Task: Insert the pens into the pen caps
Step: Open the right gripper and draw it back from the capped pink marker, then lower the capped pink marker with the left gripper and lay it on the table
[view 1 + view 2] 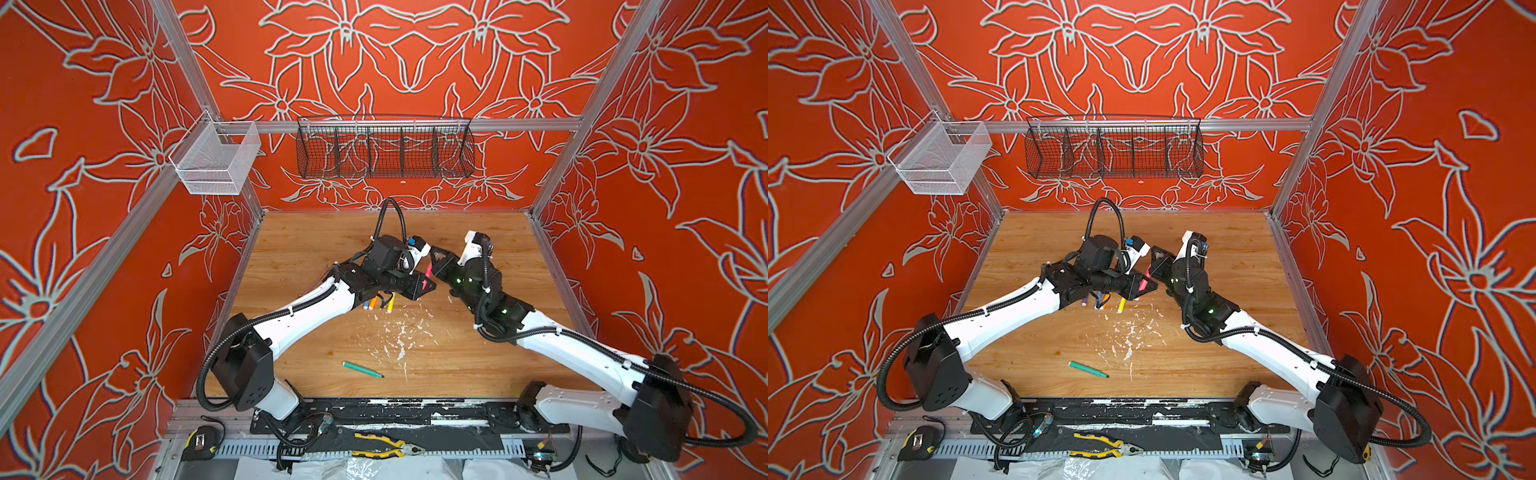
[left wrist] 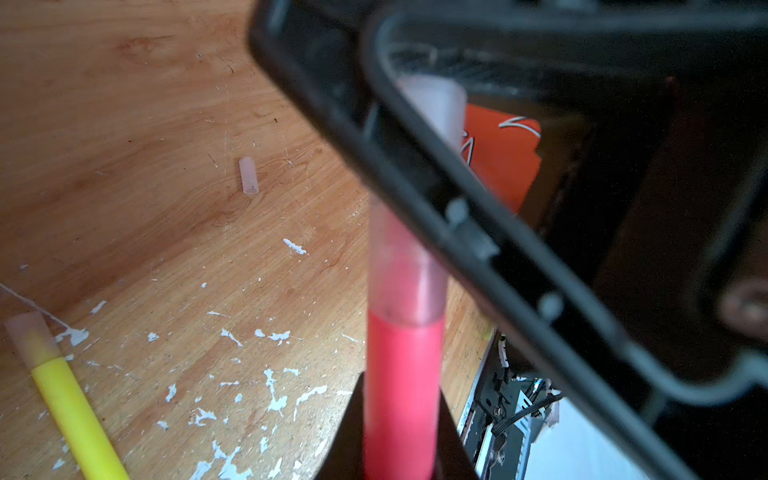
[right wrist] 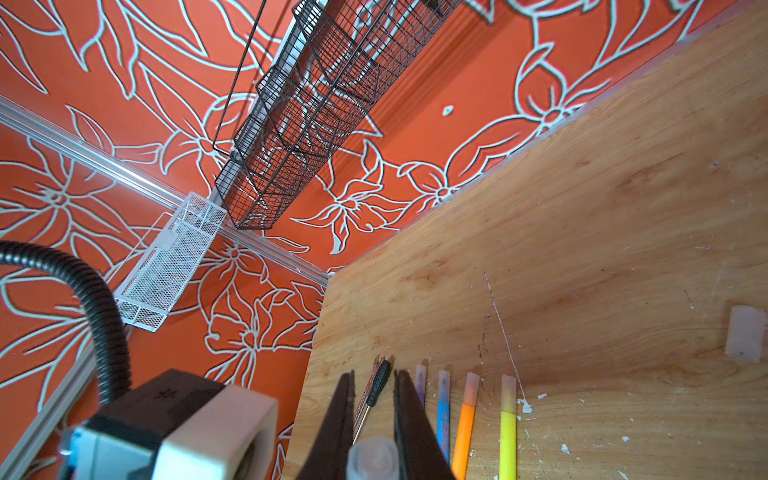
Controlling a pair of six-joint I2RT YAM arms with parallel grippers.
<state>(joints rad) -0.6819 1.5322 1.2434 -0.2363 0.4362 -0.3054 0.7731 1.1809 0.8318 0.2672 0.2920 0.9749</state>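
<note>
Left claw (image 1: pixel 424 287) is clamped on pink-red pen (image 1: pixel 427 276), right claw (image 1: pixel 434 266) on its cap (image 2: pixel 407 274); four pens (image 3: pixel 463 432) are capped, green pen (image 1: pixel 361 369) is left.

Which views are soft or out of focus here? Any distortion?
Left wrist view: pink-red pen near the lens blurred, white flecks behind sharper. Right wrist view: pen cap at the lens soft, black wire basket crisp. Both top views: evenly lit, green pen sharp, walls stretched by the wide angle.
</note>
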